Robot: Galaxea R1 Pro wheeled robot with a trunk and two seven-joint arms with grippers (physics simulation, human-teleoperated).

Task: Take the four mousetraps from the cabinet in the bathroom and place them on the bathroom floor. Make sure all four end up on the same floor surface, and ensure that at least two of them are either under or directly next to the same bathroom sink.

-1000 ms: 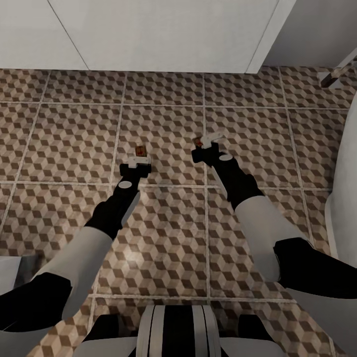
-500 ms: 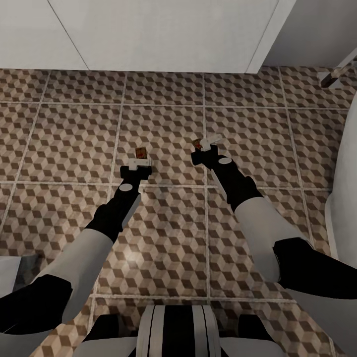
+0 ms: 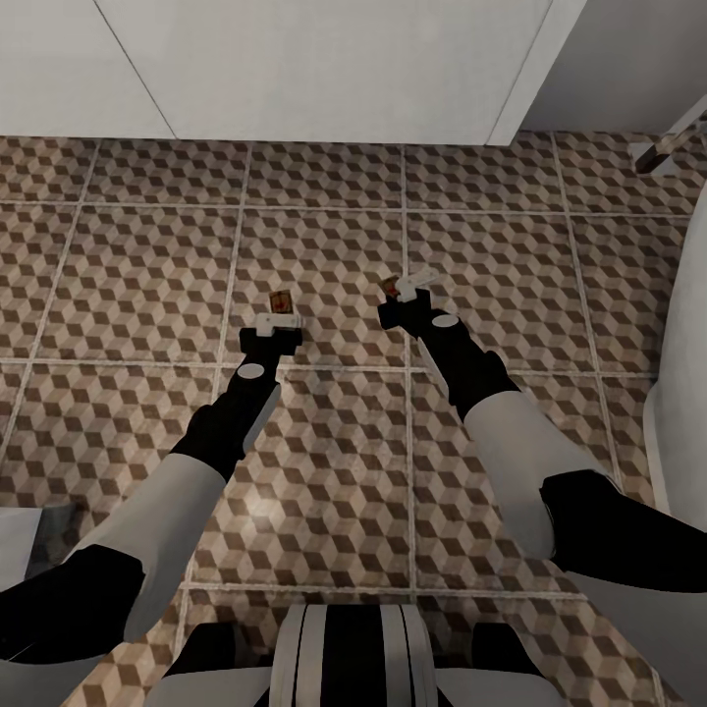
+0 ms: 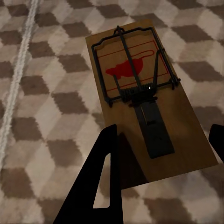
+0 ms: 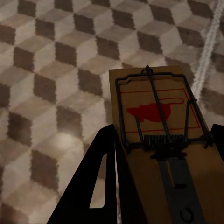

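Note:
Two mousetraps, flat tan boards with dark wire bars and a red mark, are down at the bathroom floor (image 3: 324, 462). My left gripper (image 3: 280, 316) holds one mousetrap (image 3: 281, 300) by its near end. In the left wrist view that mousetrap (image 4: 135, 84) spans the gap between the left gripper (image 4: 163, 140) fingers and sits very low over the cube-pattern tiles. I cannot tell if it touches them. My right gripper (image 3: 407, 285) is shut on the second mousetrap (image 3: 391, 287). In the right wrist view this mousetrap (image 5: 154, 112) runs back between the right gripper (image 5: 163, 135) fingers.
A white panelled front (image 3: 295, 69) closes the far side of the floor. A white curved fixture (image 3: 687, 344) stands along the right edge, with a small pale fitting (image 3: 663, 149) beyond it. Open tiles stretch to the left and between the arms.
Both grippers have crept slightly nearer and lower with their traps. The left trap has shifted down a little in the head view. The grips have not changed.

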